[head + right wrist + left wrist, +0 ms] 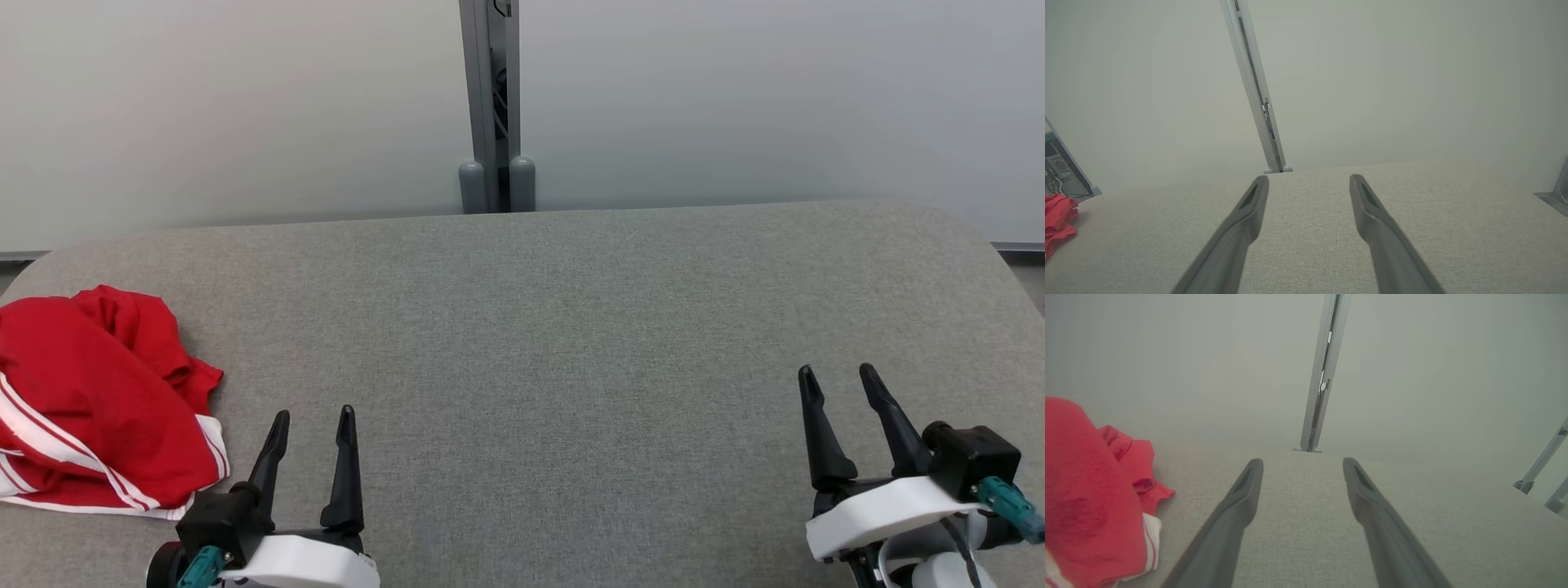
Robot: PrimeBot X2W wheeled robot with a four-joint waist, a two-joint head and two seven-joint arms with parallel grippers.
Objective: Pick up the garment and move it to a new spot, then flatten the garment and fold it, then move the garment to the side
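Observation:
A crumpled red garment with white stripes lies bunched at the far left of the grey padded table. My left gripper hovers open just to its right, near the front edge, with nothing between its fingers. In the left wrist view the garment sits left of the left gripper, apart from the fingers. My right gripper is open over the table's right front area, far from the cloth. In the right wrist view, the garment shows at the left edge, well away from the right gripper.
A pale partition wall stands behind the table, with a grey metal post at its middle. The table has rounded back corners. Bare grey fabric stretches between the two grippers.

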